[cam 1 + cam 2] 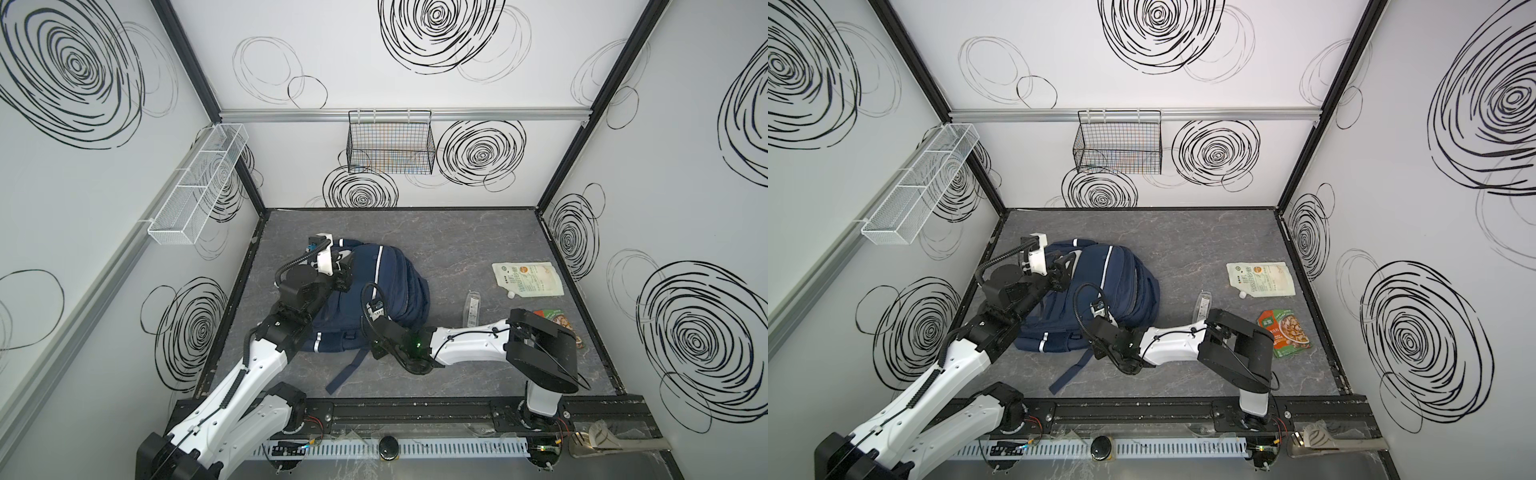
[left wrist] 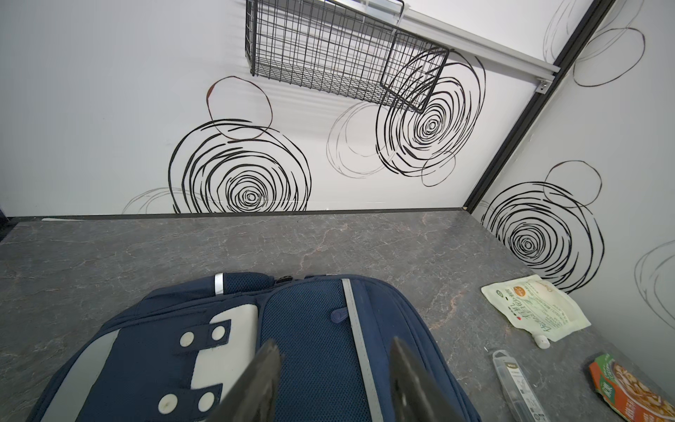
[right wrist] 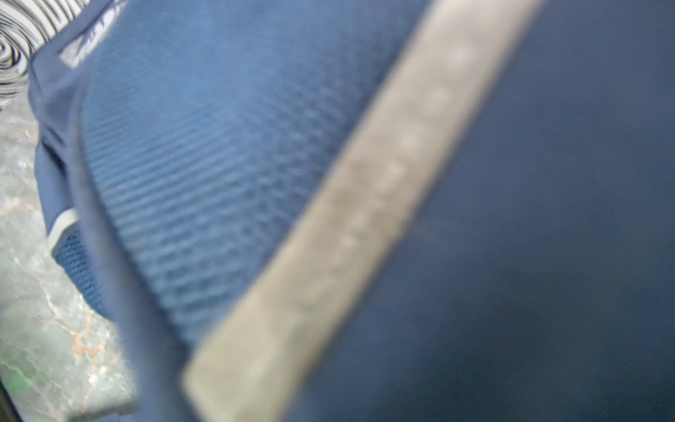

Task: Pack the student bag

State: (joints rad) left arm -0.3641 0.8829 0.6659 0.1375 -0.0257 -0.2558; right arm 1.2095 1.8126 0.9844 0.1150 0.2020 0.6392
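The student bag (image 1: pixel 395 282) (image 1: pixel 1125 278), a navy backpack with silver stripes, lies flat on the grey table left of centre. One strap (image 1: pixel 348 370) trails toward the front edge. My left gripper (image 2: pixel 334 341) (image 1: pixel 343 277) hovers open over the bag's mesh front panel (image 2: pixel 314 329), beside the white dotted patch (image 2: pixel 226 329), with nothing between its fingers. My right gripper (image 1: pixel 372 311) (image 1: pixel 1100 312) is low against the near side of the bag. Its fingers are hidden under the wrist. The right wrist view is filled with blurred blue fabric (image 3: pixel 548 219) and a silver stripe (image 3: pixel 365 204).
To the right of the bag lie a clear slim case (image 1: pixel 472 309) (image 2: pixel 515 383), a white spouted pouch (image 1: pixel 528 279) (image 2: pixel 533 310) and a green-orange food packet (image 1: pixel 1285 332) (image 2: pixel 628 387). A black wire basket (image 1: pixel 390 143) hangs on the back wall. A white mesh shelf (image 1: pixel 199 183) is on the left wall.
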